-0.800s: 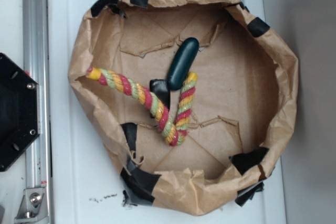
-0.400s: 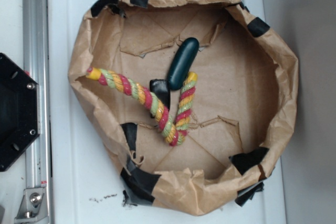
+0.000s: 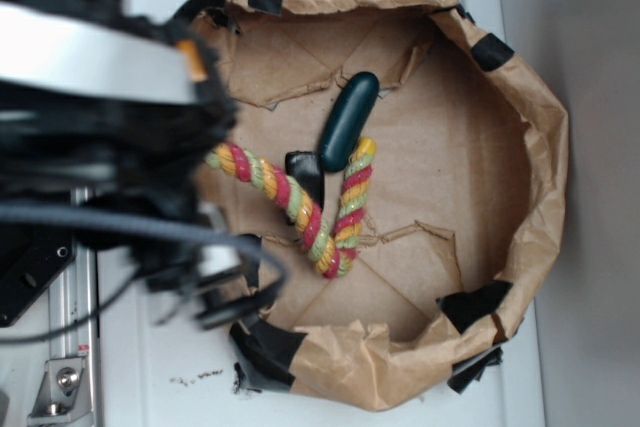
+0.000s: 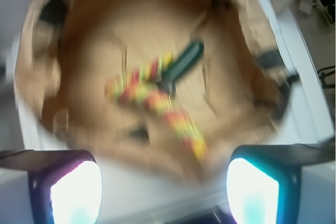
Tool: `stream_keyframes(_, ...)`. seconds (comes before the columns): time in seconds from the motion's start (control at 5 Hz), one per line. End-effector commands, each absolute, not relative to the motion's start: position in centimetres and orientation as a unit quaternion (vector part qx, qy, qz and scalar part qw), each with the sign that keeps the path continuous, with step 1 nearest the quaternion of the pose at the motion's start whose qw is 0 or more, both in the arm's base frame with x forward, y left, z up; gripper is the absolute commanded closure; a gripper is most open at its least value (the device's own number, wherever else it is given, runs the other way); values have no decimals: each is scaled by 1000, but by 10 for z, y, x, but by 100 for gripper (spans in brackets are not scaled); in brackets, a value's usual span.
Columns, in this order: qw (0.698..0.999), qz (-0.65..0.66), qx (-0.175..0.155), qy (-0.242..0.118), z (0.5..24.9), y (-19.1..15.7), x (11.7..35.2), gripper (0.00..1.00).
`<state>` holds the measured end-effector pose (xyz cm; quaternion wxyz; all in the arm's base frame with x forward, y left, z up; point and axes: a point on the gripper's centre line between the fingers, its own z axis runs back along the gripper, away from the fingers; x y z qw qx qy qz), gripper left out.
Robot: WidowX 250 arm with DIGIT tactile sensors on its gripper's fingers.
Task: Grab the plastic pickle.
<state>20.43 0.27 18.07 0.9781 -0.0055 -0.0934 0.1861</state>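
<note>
1. Since the earlier frames, the robot arm [image 3: 100,127] has swung into the exterior view from the left, blurred, and now covers the left rim of the paper basket [image 3: 540,147] and the far end of the rope [image 3: 300,209]; pickle, rope and black block lie where they did
2. From the wrist view, the gripper [image 4: 163,184] has its two fingers [image 4: 68,184] spread wide apart at the bottom of the frame, with nothing between them
3. That view is smeared by motion
4. Ahead of the gripper, inside the basket [image 4: 52,103], the pickle [image 4: 185,61] lies on the paper floor, well apart from the fingers
5. In the exterior view the pickle [image 3: 349,121] lies at a slant, its lower end touching the upper end of the rope's short leg and just beside the black block [image 3: 304,172]
6. Rope [image 4: 157,103] lies nearer the gripper than the pickle
7. Basket sits on a white desk [image 3: 180,347]
</note>
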Motion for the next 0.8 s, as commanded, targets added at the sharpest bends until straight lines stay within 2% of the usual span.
stream_keyframes(0.0,932,328,49,-146,120,44,262,0)
stream_keyframes(0.2,939,324,0,-113,80,60,278,0)
stream_keyframes(0.4,945,315,-15,-84,58,65,288,0)
stream_keyframes(0.6,938,338,-55,-52,44,70,296,0)
